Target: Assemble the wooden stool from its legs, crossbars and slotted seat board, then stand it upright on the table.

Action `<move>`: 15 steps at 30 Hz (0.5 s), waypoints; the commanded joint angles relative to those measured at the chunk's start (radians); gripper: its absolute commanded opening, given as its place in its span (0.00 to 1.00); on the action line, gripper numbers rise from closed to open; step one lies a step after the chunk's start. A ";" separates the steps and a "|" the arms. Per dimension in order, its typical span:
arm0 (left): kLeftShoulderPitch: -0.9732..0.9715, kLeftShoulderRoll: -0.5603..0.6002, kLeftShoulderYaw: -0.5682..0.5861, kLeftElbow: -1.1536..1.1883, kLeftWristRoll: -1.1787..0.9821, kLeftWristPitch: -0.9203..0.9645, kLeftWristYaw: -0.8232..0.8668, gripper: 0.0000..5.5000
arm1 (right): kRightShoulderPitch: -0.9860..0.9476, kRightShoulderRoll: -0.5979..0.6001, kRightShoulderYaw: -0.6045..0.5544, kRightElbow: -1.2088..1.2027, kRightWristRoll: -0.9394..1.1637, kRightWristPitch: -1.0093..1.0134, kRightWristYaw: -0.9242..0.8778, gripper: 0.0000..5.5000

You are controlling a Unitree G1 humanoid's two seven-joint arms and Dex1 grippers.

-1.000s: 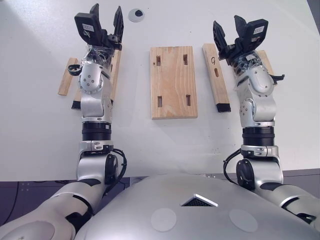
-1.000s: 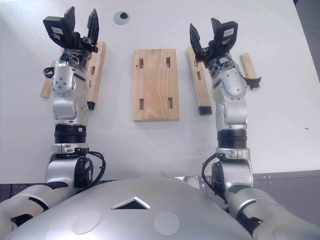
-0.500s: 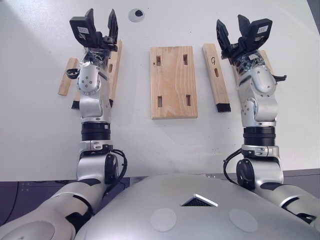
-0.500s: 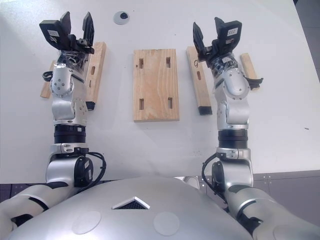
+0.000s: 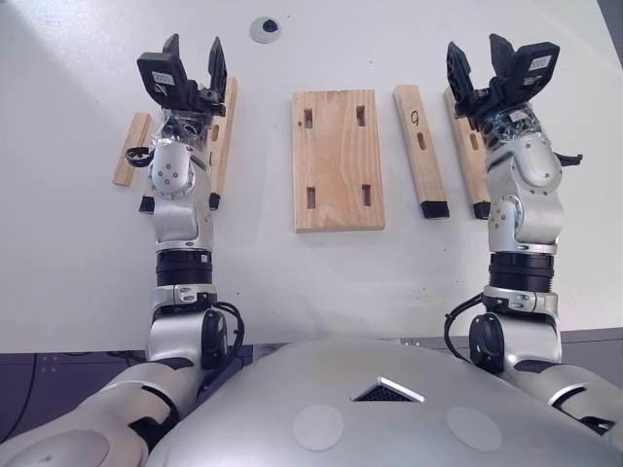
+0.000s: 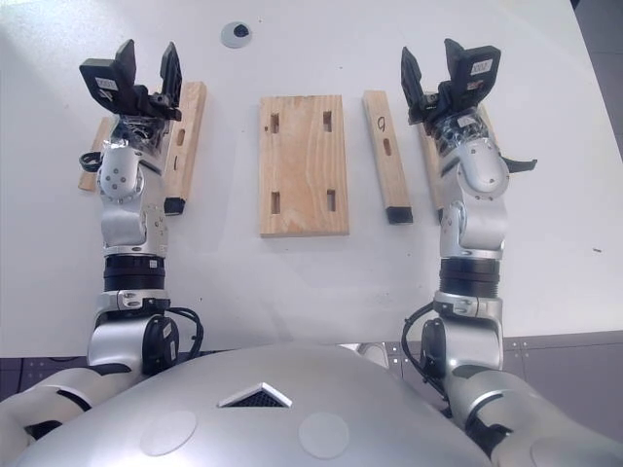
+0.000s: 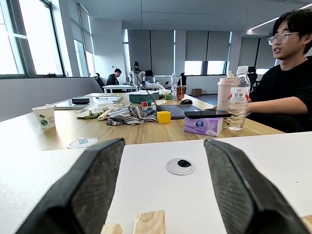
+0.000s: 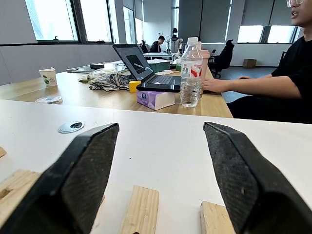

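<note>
Slotted seat board (image 5: 337, 161) lies flat mid-table (image 5: 78, 253), unassembled. Inner leg (image 5: 421, 151) lies just right of it, outer leg (image 5: 469, 163) under the right gripper (image 5: 477, 56). Left gripper (image 5: 195, 58) hovers over left leg (image 5: 226, 128), crossbar (image 5: 128, 151) near it. Both grippers' fingers are apart, holding nothing.

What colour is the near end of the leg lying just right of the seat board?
Black tip on the pale leg; left eye view.
</note>
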 commanded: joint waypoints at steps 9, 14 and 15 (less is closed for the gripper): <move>0.045 -0.001 0.011 -0.048 0.000 0.023 0.021 0.54 | 0.183 -0.297 -0.174 0.292 -0.023 0.024 0.107 0.58; 0.044 -0.012 -0.004 -0.045 0.004 0.023 0.017 0.54 | 0.152 -0.298 -0.148 0.474 -0.028 0.029 0.163 0.58; 0.039 -0.011 -0.007 -0.042 0.004 0.023 0.014 0.54 | 0.148 -0.299 -0.144 0.499 -0.034 0.019 0.171 0.55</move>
